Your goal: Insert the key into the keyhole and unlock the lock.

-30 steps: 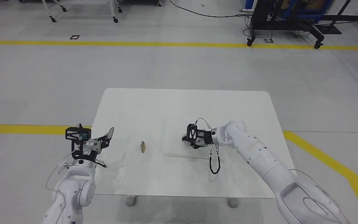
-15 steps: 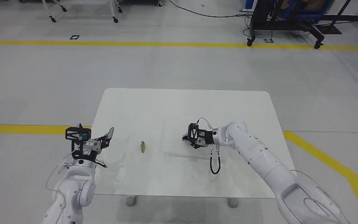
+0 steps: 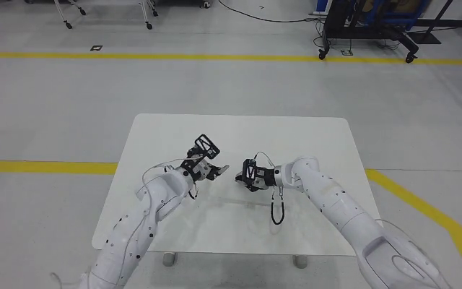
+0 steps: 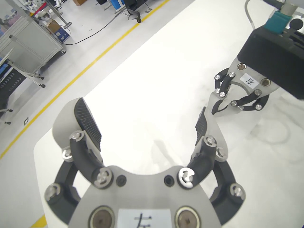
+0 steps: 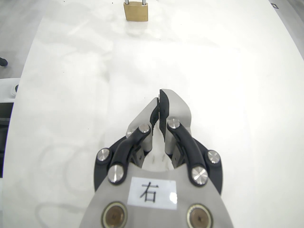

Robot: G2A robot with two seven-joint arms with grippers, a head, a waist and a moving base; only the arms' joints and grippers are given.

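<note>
Seemingly the early grasp-and-align step, nothing inserted yet; out toward the left, padlock (image 5: pixel 135 11) resting on the white table (image 3: pixel 303 137); near the centre, left gripper (image 4: pixel 142 112) spread wide, holding nothing, poised above bare tabletop; just to its right, right gripper (image 5: pixel 159 96) pinched tight with tips low at the surface, padlock straight ahead and well apart, impossible to tell whether a key sits between the pads; next, likely bringing the wide claw in to the other arm's closed fingertips, perhaps to take or adjust a key; brass body squarish, silvery shackle closed, keyhole itself too small to make out.
</note>
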